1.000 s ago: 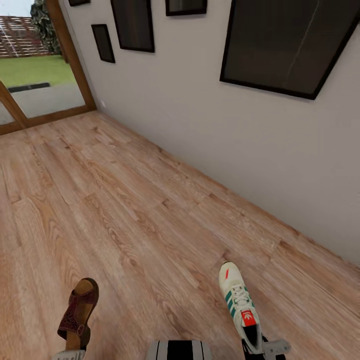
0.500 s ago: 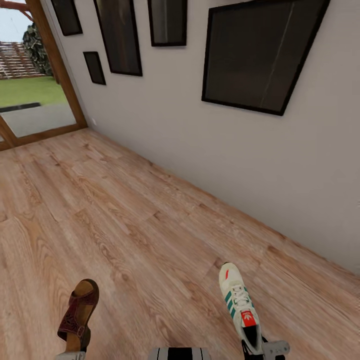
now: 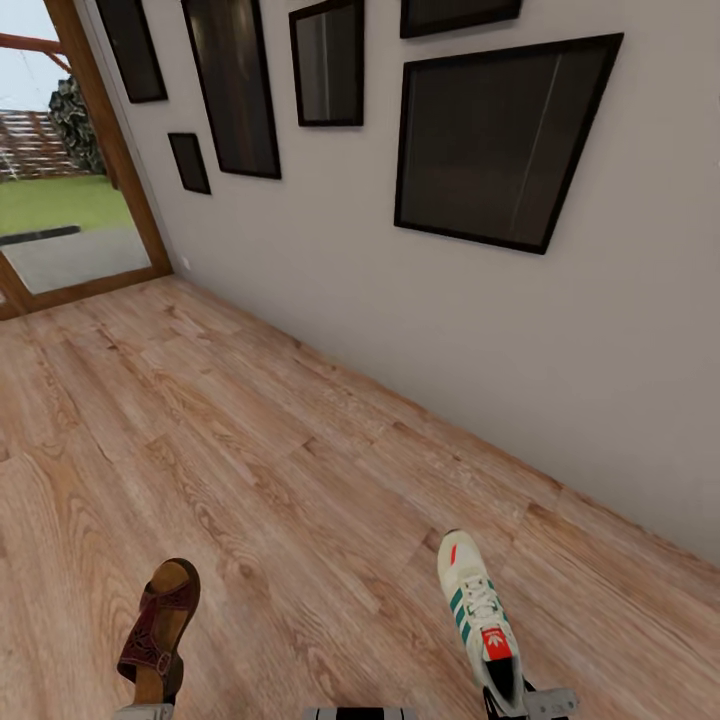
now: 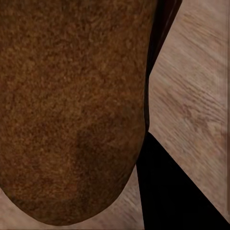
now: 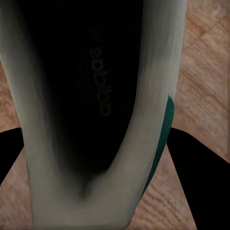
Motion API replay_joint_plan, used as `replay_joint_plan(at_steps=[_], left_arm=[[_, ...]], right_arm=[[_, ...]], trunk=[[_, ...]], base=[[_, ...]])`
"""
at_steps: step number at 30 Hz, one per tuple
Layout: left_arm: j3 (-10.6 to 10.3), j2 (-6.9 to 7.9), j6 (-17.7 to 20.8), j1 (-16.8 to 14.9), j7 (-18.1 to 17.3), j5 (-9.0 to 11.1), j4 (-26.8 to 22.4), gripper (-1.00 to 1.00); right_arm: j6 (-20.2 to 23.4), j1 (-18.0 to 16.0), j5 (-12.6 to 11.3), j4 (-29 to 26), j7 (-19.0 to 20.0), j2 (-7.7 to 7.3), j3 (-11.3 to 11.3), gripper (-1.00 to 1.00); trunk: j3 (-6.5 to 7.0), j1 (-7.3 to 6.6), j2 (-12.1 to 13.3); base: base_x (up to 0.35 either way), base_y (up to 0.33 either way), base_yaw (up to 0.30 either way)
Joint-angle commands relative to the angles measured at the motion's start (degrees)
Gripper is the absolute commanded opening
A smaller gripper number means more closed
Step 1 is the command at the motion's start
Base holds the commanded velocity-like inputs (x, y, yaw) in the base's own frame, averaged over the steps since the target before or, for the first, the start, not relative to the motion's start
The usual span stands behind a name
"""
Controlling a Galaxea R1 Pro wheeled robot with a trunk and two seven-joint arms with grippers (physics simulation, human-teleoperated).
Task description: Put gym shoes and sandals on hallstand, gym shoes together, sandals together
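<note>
One dark brown sandal (image 3: 160, 630) hangs over the corridor floor (image 3: 280, 480) at the lower left of the head view, held at its heel by my left gripper (image 3: 145, 710). The left wrist view shows its tan footbed (image 4: 72, 105) close up. One cream gym shoe (image 3: 480, 615) with green stripes and a red tongue label sits at the lower right, with my right gripper (image 3: 528, 700) shut on its heel. The shoe's dark inside (image 5: 96, 96) shows in the right wrist view between black fingers (image 5: 206, 172). The other shoe, the other sandal and the hallstand are out of view.
A pale wall (image 3: 600, 400) runs diagonally along the right, hung with several dark framed pictures (image 3: 500, 140). A wood-framed glass door (image 3: 60, 200) at the far left looks onto a lawn. Wood-plank floor stretches ahead between the door and the wall.
The whole picture has shifted: the camera has tilted up and turned, so more wall pictures show. The sandal and the gym shoe keep their places in my grippers.
</note>
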Motion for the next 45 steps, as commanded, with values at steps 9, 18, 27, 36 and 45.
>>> replay_joint_plan(at_steps=[9,18,27,36,45], left_arm=[[0.46,-0.22,-0.16,-0.05,-0.50,-0.13,0.04,-1.00],[0.46,-0.22,-0.18,-0.01,-0.50,-0.04,0.02,-1.00],[0.45,-0.22,-0.18,0.04,-0.50,-0.04,0.02,-1.00],[0.46,-0.22,-0.19,0.01,-0.50,0.00,0.02,-1.00],[0.39,-0.27,-0.19,0.04,-0.54,-0.06,0.02,-1.00]], right_arm=[[-0.07,-0.03,0.06,0.06,-0.29,-0.06,0.28,-1.00],[-0.08,-0.03,0.05,0.06,-0.29,-0.06,0.28,-1.00],[-0.08,-0.03,0.05,0.06,-0.29,-0.06,0.28,-1.00],[-0.09,-0.03,0.05,0.06,-0.29,-0.06,0.28,-1.00],[-0.10,-0.03,0.05,0.06,-0.29,-0.06,0.28,-1.00]], trunk=[[1.14,-1.33,2.41],[1.46,-1.33,2.41],[0.19,0.64,-1.20],[-0.50,1.16,-2.05],[-0.16,1.16,-2.05]], base=[[0.000,0.000,-0.089],[0.000,0.000,-0.246],[0.000,0.000,-0.252],[0.000,0.000,-0.253],[0.000,0.000,-0.254]])
